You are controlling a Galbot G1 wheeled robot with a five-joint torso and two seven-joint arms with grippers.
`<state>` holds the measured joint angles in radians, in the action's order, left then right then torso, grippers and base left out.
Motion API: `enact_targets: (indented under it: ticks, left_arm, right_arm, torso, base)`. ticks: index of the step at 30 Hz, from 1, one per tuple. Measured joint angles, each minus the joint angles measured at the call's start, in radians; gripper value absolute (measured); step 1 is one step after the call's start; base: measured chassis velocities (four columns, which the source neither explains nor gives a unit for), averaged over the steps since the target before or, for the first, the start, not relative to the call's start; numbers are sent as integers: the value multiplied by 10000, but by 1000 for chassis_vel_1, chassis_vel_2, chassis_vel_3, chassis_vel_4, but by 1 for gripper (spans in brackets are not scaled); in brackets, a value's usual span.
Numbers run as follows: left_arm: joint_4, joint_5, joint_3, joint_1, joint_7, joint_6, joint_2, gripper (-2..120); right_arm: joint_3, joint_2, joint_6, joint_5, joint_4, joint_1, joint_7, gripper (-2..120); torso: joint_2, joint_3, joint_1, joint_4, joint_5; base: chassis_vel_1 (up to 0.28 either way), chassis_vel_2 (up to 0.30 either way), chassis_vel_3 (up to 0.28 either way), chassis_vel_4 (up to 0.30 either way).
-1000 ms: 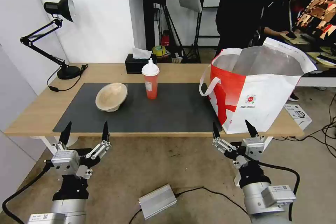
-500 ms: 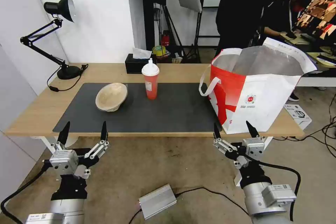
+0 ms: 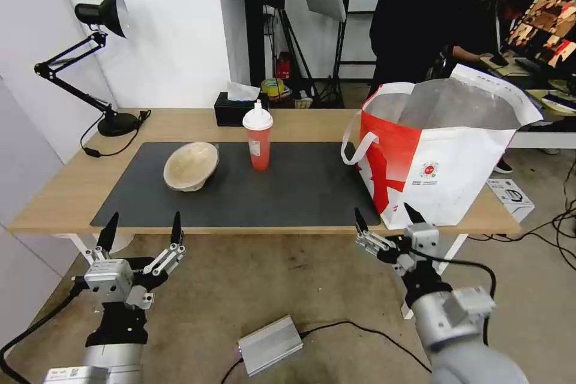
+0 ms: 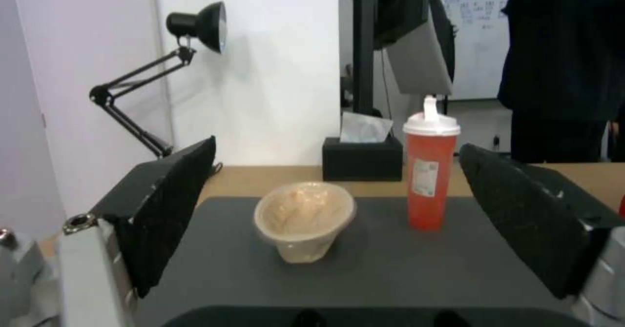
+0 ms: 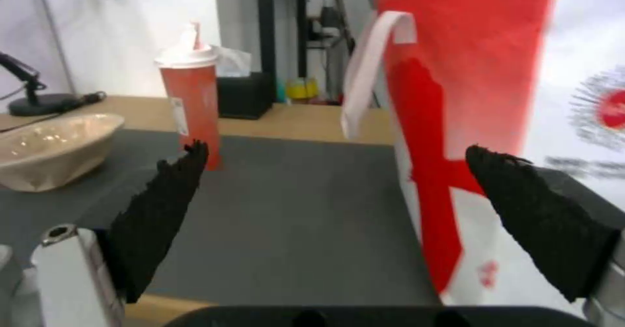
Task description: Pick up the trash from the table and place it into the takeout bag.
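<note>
Trash on the surface (image 3: 72,192) — beige pulp bowl (image 3: 191,166) tilted on the grey mat (image 3: 288,192), red drink cup (image 3: 258,139) upright beside it. Takeout bag (image 3: 444,150) stands at the right end. Left hand (image 3: 143,229) and right hand (image 3: 384,220) hover before the near edge — both wide, empty.

Even, bright indoor light is falling from overhead, casting only soft, short shadows under the beige pulp bowl (image 3: 191,166) on the dark grey mat (image 3: 288,192). Beside that mat, the takeout bag (image 5: 521,97) is smearing with blur in the right wrist view. The foil lining (image 3: 456,105) is gleaming dully.
</note>
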<state>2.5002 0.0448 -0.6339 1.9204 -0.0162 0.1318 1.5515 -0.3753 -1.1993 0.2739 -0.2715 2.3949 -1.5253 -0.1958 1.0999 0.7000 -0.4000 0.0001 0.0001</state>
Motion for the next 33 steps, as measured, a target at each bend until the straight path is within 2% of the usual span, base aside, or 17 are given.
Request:
enact_targets:
  ticks: [10,19,21,25,33]
  left_arm:
    - [-1,-22,-93,-49,-16,-290,92,100]
    - [-2,-88,-172,-29,-19,-328,180,100]
    - [-2,-90,-173,-29,-19,-328,183,100]
    - [-2,-183,-181,-9,-24,-330,282,100]
    - [-2,-224,-192,22,-26,-330,394,100]
  right_arm:
    - [598,648,296,-1372,-1122,2035,-6,100]
    - [1223,884,388,-1677,-2091,3183,177,100]
    - [1246,888,390,-1687,-2117,3222,177,100]
    - [1882,928,432,-1979,-2987,4482,169,100]
    - [2718,677,434,-2099,-4288,6048,155,100]
  torso:
    - [0,1,0,0,-1]
    - [0,0,0,-1,-1]
    - [0,1,0,-1,-1]
    - [0,1,0,-1,0]
    - [-1,1,-1,-1,-1]
  base:
    - [0,0,0,0]
    - [0,0,0,0]
    - [0,0,0,0]
    - [0,0,0,0]
    - [0,0,0,0]
